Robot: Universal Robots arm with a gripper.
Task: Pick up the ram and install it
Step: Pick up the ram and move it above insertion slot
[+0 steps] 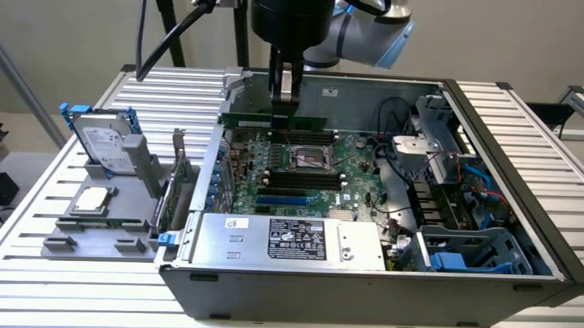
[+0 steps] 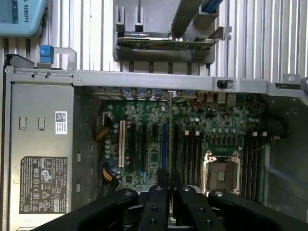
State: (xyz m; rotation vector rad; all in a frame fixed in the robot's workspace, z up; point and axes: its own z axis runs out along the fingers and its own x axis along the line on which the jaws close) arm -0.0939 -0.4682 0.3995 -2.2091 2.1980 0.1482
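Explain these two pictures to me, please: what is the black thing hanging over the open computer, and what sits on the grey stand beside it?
That is a robot arm reaching down from above. The black tool at its end works like two pinching fingers. One picture comes from a camera standing off the arm. The other comes from a camera on the arm's wrist, looking past the tool into the open computer case. The tool is shut on the ram, a thin green memory stick, held over the motherboard. Beside the case, on the exterior view's left, a grey stand carries a hard drive and a square silver processor chip.
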